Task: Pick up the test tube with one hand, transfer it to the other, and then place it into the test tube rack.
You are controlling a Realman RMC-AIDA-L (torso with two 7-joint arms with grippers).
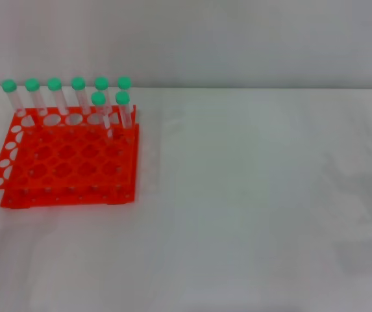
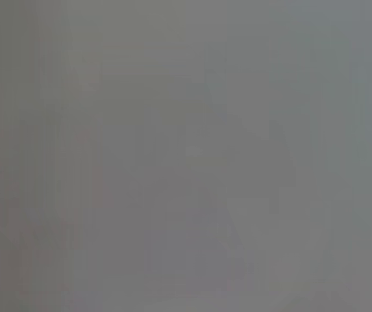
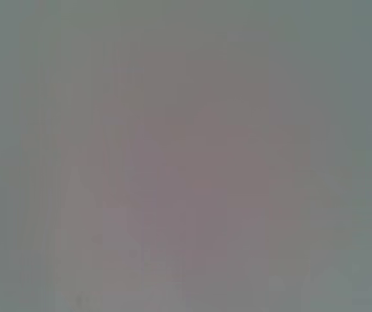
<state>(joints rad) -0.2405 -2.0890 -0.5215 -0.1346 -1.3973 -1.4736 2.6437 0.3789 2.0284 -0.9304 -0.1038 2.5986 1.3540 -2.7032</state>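
Rack of green-capped tubes on a pale counter, no arms in sight

Orange-red plastic formed the test tube rack (image 1: pixel 69 159), which sat on the left part of a pale grey counter (image 1: pixel 257 208) in the head view. The rack had two tiers, each pierced by a grid of round holes. Eight clear tubes with green screw caps stood upright in it. Six of them filled the far row (image 1: pixel 65 97), side by side from the rack's left edge to its right. Two more (image 1: pixel 111 112) stood in the next row forward, at the rack's right end, just in front of the last two tubes of the far row. All the other holes showed open. No tube lay loose on the counter, so the test tube of the task could not be told apart from the eight that looked alike. A plain light wall (image 1: pixel 237 39) rose behind the counter.

Neither end effector appeared in the head view. Both wrist views showed only a flat grey blur, so whether either end effector was open, closed or holding anything could not be told.
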